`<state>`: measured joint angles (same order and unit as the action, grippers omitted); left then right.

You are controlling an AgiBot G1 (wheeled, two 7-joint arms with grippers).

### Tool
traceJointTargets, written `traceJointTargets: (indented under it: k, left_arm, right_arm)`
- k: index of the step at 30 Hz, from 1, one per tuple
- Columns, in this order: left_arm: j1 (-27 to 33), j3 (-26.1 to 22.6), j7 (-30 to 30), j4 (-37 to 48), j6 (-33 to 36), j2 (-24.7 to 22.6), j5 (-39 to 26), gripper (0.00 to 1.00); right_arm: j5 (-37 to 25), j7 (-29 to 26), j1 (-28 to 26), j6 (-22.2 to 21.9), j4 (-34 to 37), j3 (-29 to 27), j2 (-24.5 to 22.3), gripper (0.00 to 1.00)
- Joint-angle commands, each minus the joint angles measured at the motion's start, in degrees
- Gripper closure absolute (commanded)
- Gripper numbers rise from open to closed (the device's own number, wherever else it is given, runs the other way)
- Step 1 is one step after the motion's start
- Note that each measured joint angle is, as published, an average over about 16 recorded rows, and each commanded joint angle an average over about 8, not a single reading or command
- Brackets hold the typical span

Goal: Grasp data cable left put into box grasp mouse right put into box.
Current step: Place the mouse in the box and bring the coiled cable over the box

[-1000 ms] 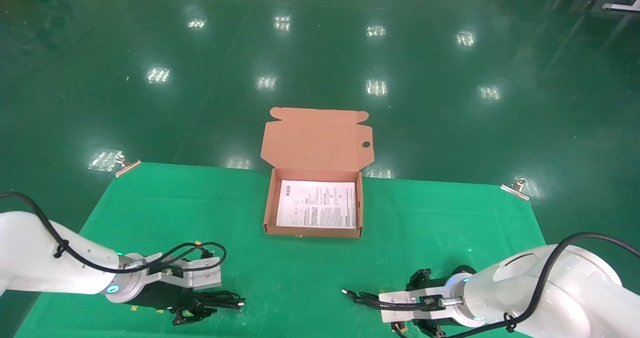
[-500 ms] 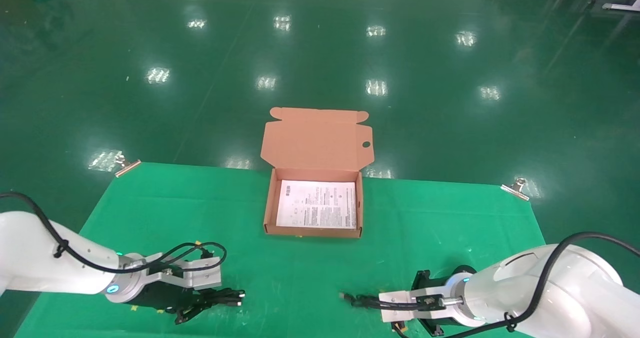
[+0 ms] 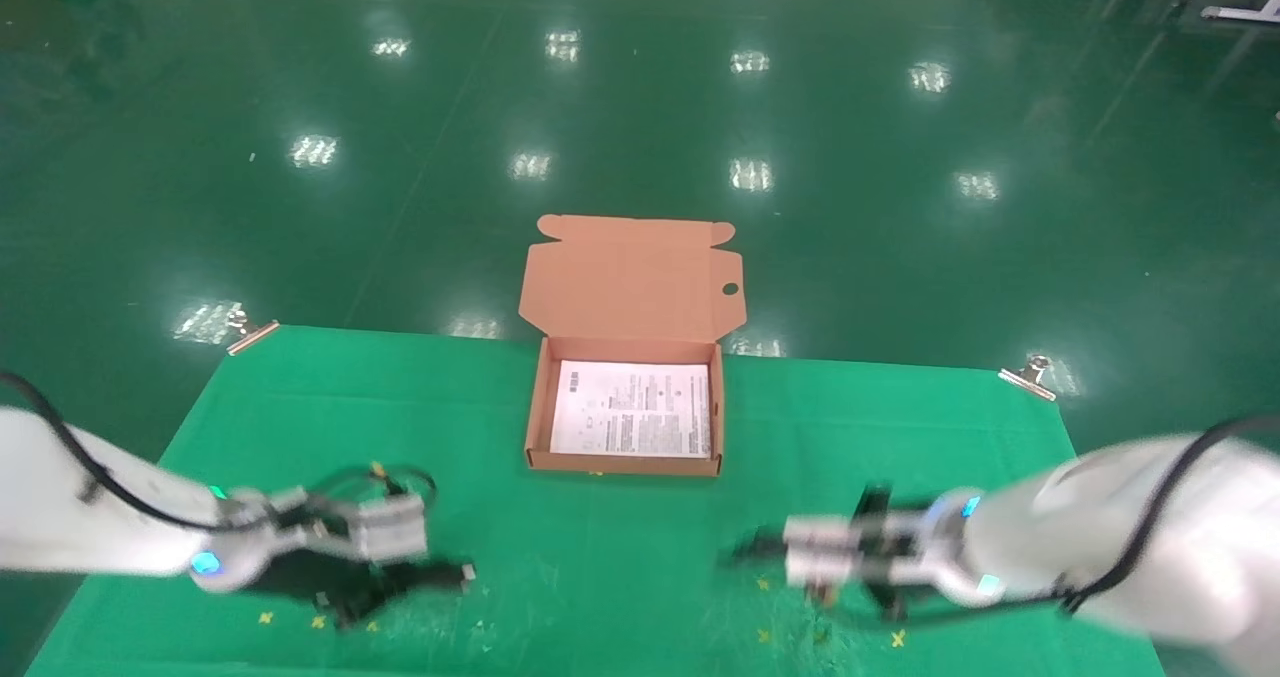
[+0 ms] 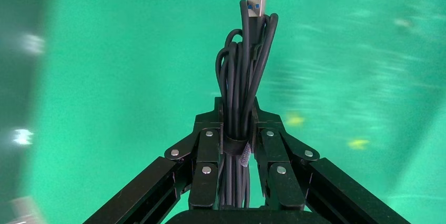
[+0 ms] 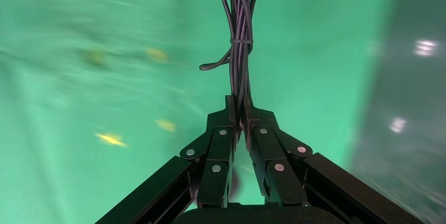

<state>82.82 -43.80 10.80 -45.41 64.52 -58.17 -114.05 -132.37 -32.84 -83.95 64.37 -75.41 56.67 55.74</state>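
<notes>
The open orange-brown box [image 3: 537, 417] stands at the table's far middle with a white leaflet [image 3: 632, 422] inside and its lid [image 3: 630, 282] folded back. My left gripper [image 3: 420, 579] is at the near left, shut on the data cable [image 3: 452, 573], a strapped bundle of black loops. In the left wrist view my left gripper [image 4: 237, 111] holds the data cable [image 4: 244, 61] plug end out. My right gripper [image 3: 782, 555] is at the near right. In the right wrist view it [image 5: 238, 103] is shut on a tied bundle of thin black cord [image 5: 239, 40]. The mouse body is hidden.
The green cloth table [image 3: 900, 437] is held by metal clips at the far left corner [image 3: 250, 335] and the far right corner [image 3: 1025, 375]. Small yellow marks [image 3: 265, 618] dot the near edge. A shiny green floor lies beyond.
Both arms have lifted off the cloth with their bundles. The right gripper has moved up and away from the near edge; the left has risen slightly. The box has not moved.
</notes>
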Motion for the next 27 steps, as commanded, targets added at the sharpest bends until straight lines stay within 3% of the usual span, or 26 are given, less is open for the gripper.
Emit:
traceJointTargets:
  k: [1, 13, 27]
  left_arm:
    - [1.49, 0.32, 0.3, -1.52, -0.17, 1.12, -0.55, 1.0]
    - [8.56, 1.89, 4.58, -8.38, -6.14, -0.4, -5.59, 1.0]
    - [14.24, 3.29, 3.97, -5.19, -12.19, -5.27, -6.71, 1.0]
  right_arm:
    - [-0.52, -1.46, -2.32, 0.5, -1.78, -1.47, -1.54, 1.0]
    - [-1.58, 0.75, -12.85, -8.17, 0.81, -5.63, 5.92, 1.0]
    - [2.01, 9.26, -19.55, -19.81, 16.54, -6.16, 17.9, 1.0]
